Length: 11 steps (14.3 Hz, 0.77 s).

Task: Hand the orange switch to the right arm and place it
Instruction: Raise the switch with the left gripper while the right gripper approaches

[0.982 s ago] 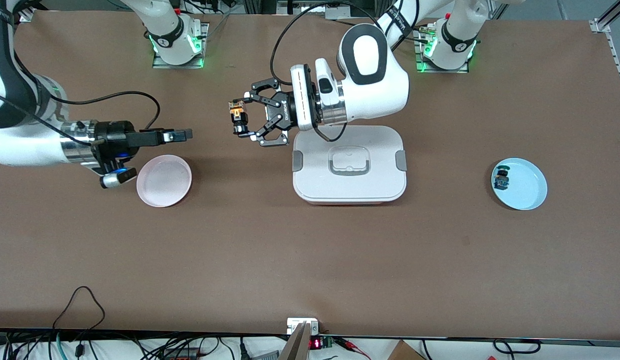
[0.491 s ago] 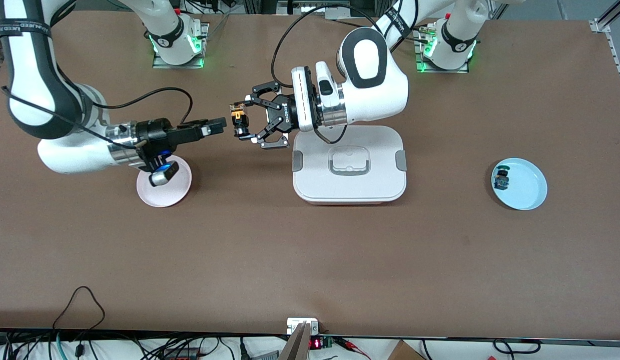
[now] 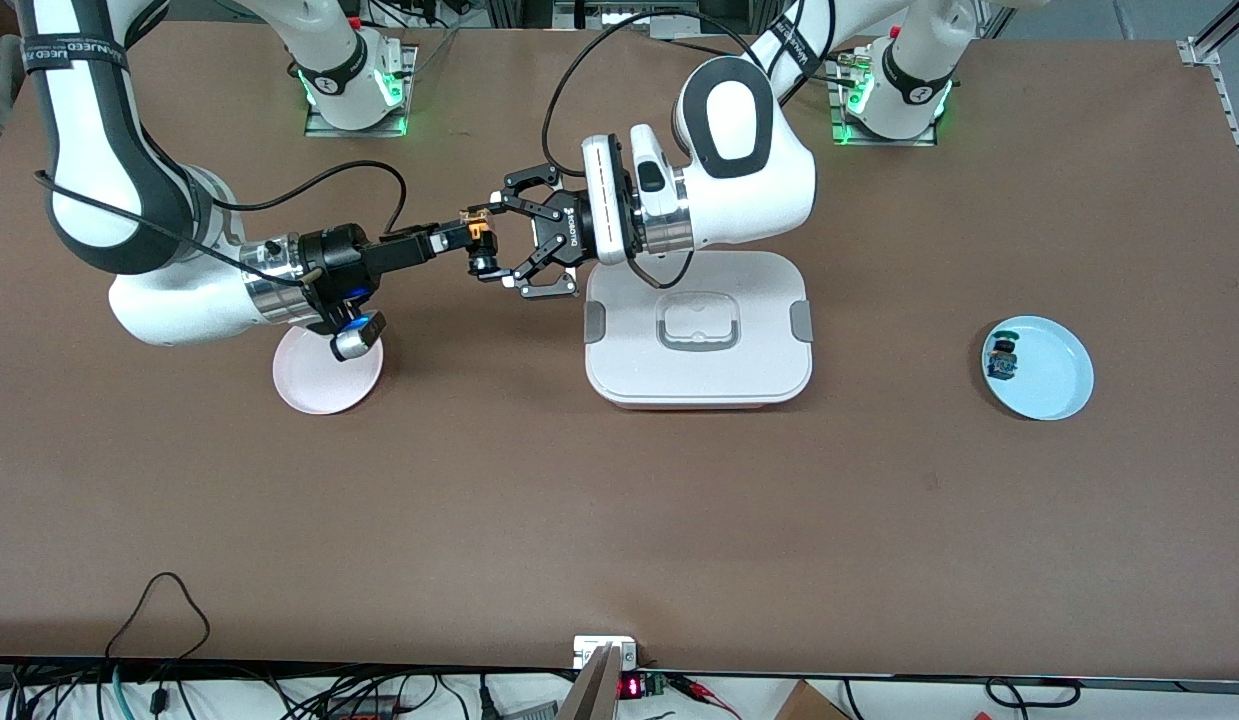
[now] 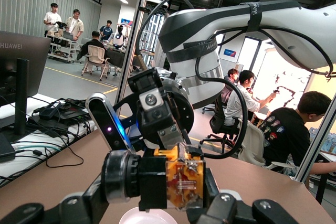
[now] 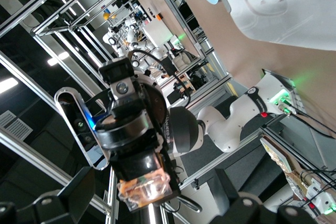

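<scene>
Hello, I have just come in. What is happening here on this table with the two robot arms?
A handover in mid-air. The left gripper is shut on the orange switch, holding it up beside the white lidded box. The right gripper, fingers open, has reached in around the switch but has not closed. A pink dish lies under the right arm's wrist. A blue dish at the left arm's end holds another small component.

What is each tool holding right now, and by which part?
The left tool grips the orange switch by its two ends. The right tool, open, brackets the switch's end without clamping it.
</scene>
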Motion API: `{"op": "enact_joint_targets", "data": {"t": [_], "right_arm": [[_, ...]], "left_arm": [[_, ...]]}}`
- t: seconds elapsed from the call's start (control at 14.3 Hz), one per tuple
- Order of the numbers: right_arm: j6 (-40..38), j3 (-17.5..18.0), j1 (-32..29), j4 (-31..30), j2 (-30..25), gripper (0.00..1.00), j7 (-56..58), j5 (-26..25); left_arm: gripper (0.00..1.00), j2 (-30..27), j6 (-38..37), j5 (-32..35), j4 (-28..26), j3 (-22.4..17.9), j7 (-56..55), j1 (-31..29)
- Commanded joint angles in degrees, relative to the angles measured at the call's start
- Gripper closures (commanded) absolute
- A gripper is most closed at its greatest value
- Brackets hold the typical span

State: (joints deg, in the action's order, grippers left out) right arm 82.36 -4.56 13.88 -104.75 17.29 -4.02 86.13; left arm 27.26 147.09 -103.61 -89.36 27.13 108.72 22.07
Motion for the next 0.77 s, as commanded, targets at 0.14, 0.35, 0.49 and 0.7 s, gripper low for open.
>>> {"op": "enact_joint_targets", "data": {"t": [0.14, 0.35, 0.49, 0.7], "right_arm": [[-1.32, -0.28, 0.18, 0.25, 0.46, 0.0, 0.58, 1.59], [-1.06, -0.28, 0.27, 0.16, 1.34, 0.0, 3.93, 2.11], [-0.54, -0.28, 0.45, 0.16, 1.34, 0.0, 4.1, 3.86], [-0.45, -0.28, 0.45, 0.16, 1.34, 0.0, 4.28, 5.19]], "left_arm": [[1.0, 0.17, -0.22, -2.21, 0.59, 0.29, 2.46, -0.27], [1.0, 0.17, -0.22, -2.21, 0.59, 0.29, 2.46, -0.27], [1.0, 0.25, -0.22, -2.21, 0.59, 0.29, 2.46, -0.36], [1.0, 0.17, -0.31, -2.21, 0.67, 0.29, 2.46, -0.53]]}}
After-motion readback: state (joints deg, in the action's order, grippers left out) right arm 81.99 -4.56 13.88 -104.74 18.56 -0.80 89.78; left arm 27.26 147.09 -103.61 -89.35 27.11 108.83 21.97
